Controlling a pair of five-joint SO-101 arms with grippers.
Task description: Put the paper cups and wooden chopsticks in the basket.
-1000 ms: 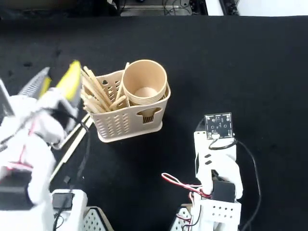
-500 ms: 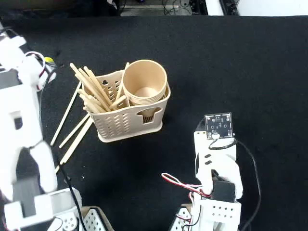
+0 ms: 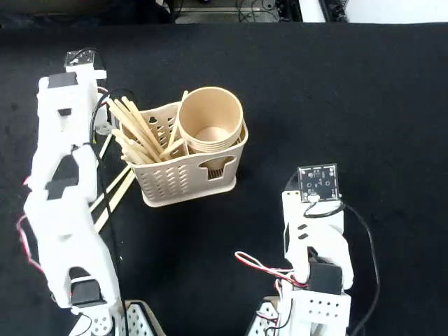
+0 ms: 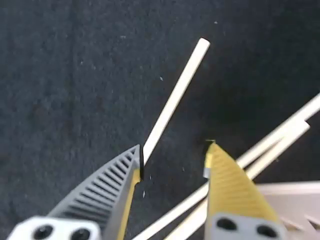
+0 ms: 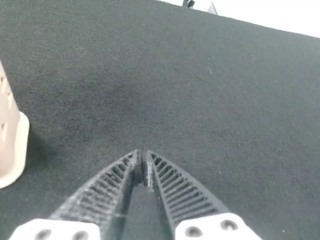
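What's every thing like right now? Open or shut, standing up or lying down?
left end effector, open over the loose chopsticks
right end effector, shut and empty
basket, upright, partly filled
paper cups, nested upright in the basket
basket chopsticks, leaning inside it
loose chopsticks, lying flat on the table

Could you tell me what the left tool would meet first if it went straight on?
Probably the loose chopstick on the black table: the open left tool points down at it, the stick running by its grey finger. Depth is unclear, so it might touch bare table first.
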